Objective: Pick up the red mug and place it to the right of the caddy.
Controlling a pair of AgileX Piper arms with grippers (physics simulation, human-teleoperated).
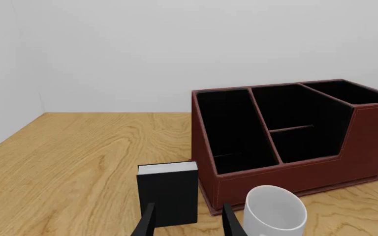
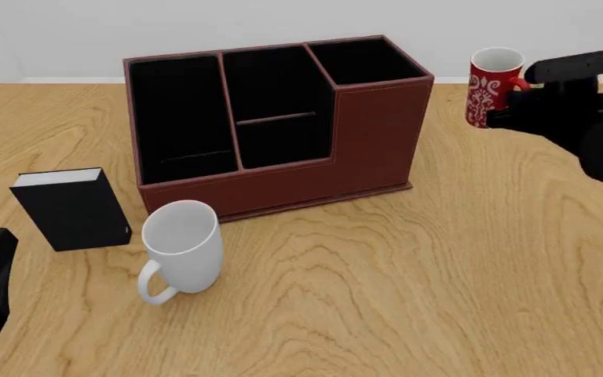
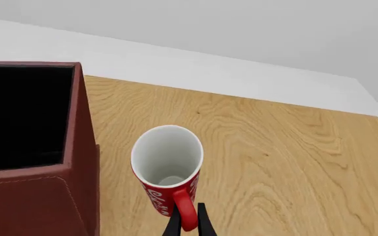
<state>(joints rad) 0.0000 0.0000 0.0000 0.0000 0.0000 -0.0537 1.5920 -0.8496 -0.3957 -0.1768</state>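
Bright, even, sharp renders; faint shadows.

no readable text, labels, brands or numbers anywhere, red mug (image 2: 487, 86) bears only a white swirly pattern, not lettering

Bare wooden tabletop (image 2: 490, 259) lies open right of the dark reddish-brown 3-compartment caddy (image 2: 375, 141). Left front approach is blocked by 2 items: plain white mug (image 2: 183, 239) and small black book-like box (image 2: 71, 208), both near the caddy's front wall.
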